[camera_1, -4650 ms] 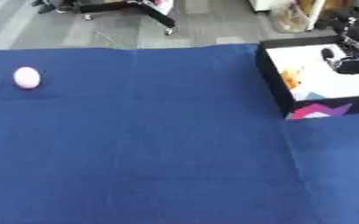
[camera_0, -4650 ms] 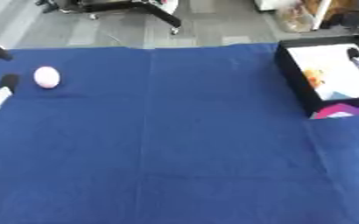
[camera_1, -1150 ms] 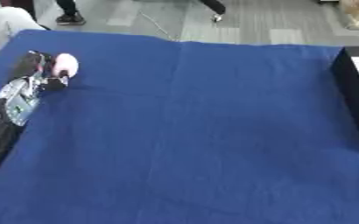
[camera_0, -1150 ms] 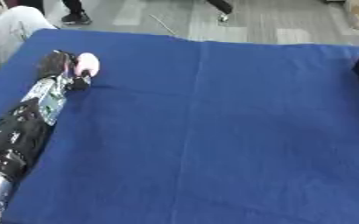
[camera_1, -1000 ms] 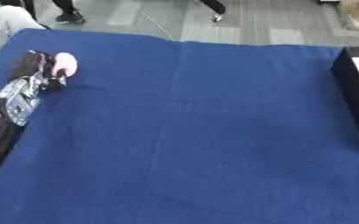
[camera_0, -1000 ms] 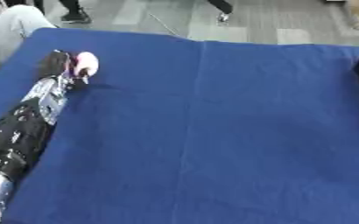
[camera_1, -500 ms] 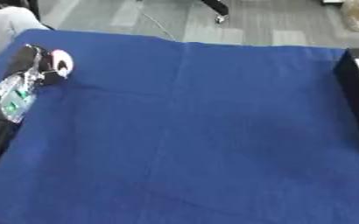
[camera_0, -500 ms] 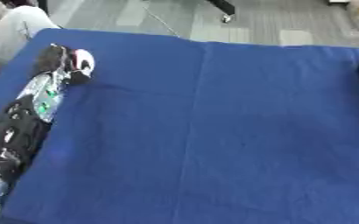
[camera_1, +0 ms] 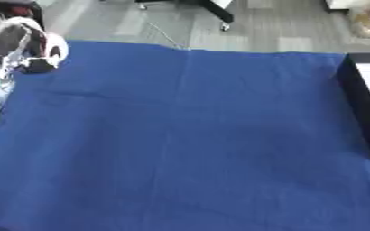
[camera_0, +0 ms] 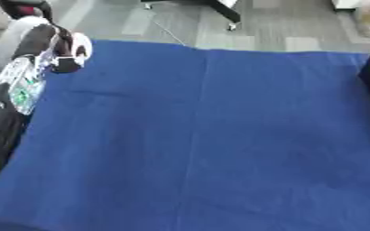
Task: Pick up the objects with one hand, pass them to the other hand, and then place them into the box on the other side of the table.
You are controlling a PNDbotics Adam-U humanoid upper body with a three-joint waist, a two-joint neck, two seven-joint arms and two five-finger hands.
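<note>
The small pale pink-white rounded object (camera_0: 80, 44) is held at the far left corner of the blue cloth-covered table (camera_0: 219, 135), enclosed by the black left hand (camera_0: 50, 47), whose fingers are curled around it. The object is already lifted off the cloth.

Handling estimate: the object is small and rounded and probably light. A smooth round surface is likely to roll or slip if released on the cloth, so it should be gripped across its widest part, with fingers and thumb on opposite sides. Its hardness cannot be judged.

Clearances: the object is right at the table's far left corner, with grey floor just beyond; a drop here would likely leave the table. The black-walled box with a white interior (camera_1: 360, 99) stands at the right edge of the table, well apart from the object. Between object and box the cloth shows only shallow creases, leaving room for the hand-over near the table's middle. The right hand appears in neither view.
</note>
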